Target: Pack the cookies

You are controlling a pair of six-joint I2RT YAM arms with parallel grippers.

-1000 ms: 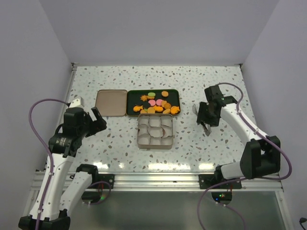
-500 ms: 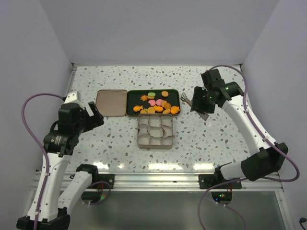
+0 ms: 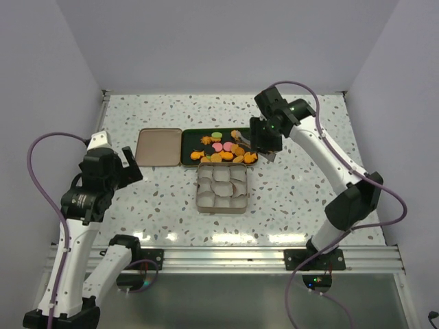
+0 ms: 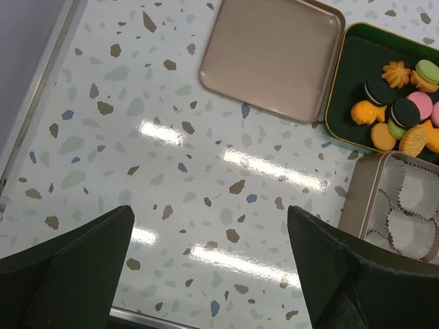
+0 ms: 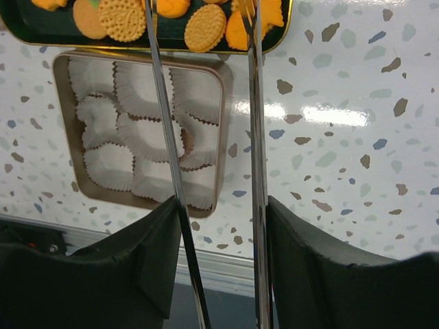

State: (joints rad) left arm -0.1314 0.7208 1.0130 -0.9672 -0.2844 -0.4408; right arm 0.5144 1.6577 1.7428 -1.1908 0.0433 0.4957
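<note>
The cookies (image 3: 223, 147) lie in a dark green tray (image 3: 188, 137); most are orange, with a few pink, green and dark brown. My right gripper (image 3: 264, 140) is shut on metal tongs (image 5: 252, 137), whose two blades stand apart and reach over the cookies (image 5: 206, 27) at the tray's right end. Just in front of the tray, the tan tin (image 3: 200, 199) holds empty white paper cups (image 5: 144, 130). My left gripper (image 3: 127, 168) is open and empty above bare table left of the tin, with the cookies (image 4: 401, 116) at its upper right.
The tin's tan lid (image 3: 158, 146) lies flat against the tray's left side and also shows in the left wrist view (image 4: 274, 55). White walls close the table at the back and both sides. A metal rail (image 3: 226, 257) runs along the near edge.
My right arm has swung left and back from the table's right side, bringing the tongs over the right end of the cookie tray. My left gripper has drifted slightly left.
</note>
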